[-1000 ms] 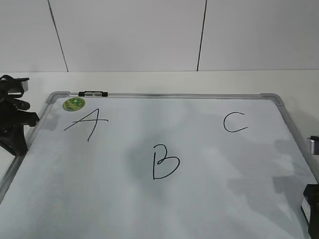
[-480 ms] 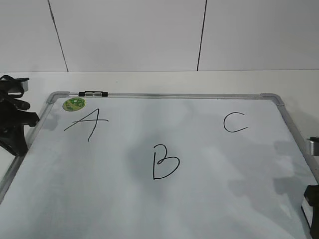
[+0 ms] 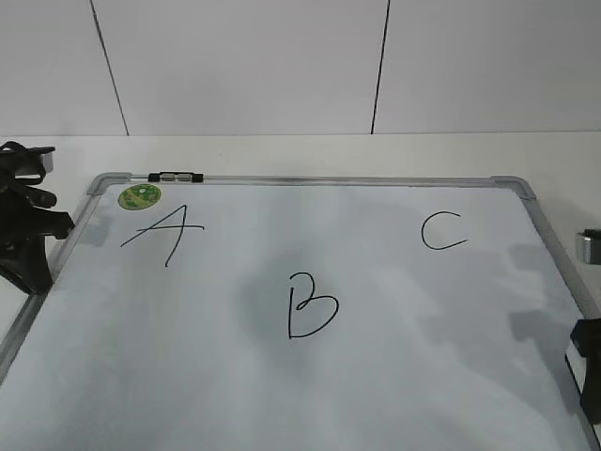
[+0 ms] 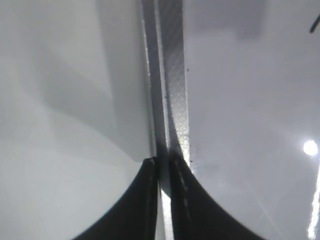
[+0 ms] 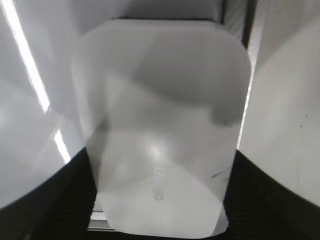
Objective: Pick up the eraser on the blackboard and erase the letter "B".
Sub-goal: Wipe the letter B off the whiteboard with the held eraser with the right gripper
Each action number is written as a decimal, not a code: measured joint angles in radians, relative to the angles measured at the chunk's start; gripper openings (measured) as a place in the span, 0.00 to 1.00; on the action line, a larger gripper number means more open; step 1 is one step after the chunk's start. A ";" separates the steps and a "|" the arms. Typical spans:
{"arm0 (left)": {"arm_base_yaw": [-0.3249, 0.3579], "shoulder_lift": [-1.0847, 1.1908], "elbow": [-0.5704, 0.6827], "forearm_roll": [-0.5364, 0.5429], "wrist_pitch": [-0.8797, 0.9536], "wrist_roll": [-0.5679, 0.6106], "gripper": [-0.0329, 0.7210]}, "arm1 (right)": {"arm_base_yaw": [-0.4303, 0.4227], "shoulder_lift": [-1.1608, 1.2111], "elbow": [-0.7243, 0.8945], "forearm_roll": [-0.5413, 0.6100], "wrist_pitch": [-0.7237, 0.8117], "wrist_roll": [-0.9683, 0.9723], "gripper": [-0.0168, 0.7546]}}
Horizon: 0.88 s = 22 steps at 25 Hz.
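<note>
Looking through your right wrist camera, you see the right gripper point(image 5: 160, 200) with a finger on each side of the white eraser point(image 5: 160, 125), seemingly clamped on it, at the blackboard's point(image 3: 376, 376) right frame. Your left gripper point(image 4: 164, 200) is nearly closed, empty, over the board's left frame. The letter "B" point(image 3: 310, 305) sits mid-board, intact.

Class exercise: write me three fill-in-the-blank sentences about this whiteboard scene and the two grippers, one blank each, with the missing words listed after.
1. On the blackboard, the letter "B" lies between a slanted "A" and a ____.
2. The round sticker near the "A" is ____.
3. In the right wrist view, the right gripper straddles the white ____.

Missing words: "C"; green; eraser
</note>
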 joint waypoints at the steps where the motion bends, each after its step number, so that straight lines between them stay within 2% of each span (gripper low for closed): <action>1: 0.000 0.000 0.000 0.000 0.000 0.000 0.08 | 0.000 -0.005 -0.012 -0.006 0.000 0.000 0.75; 6: 0.000 0.000 0.000 0.000 0.000 0.000 0.08 | 0.000 -0.019 -0.068 -0.009 0.036 0.000 0.75; 12: 0.000 0.000 0.000 0.000 0.000 0.000 0.08 | 0.015 -0.019 -0.167 0.061 0.052 0.000 0.75; 17: 0.000 0.000 0.000 0.000 0.000 0.000 0.08 | 0.108 0.001 -0.250 0.061 0.060 0.002 0.75; 22: 0.000 0.000 0.000 0.000 0.000 0.000 0.08 | 0.288 0.124 -0.406 0.029 0.060 0.051 0.75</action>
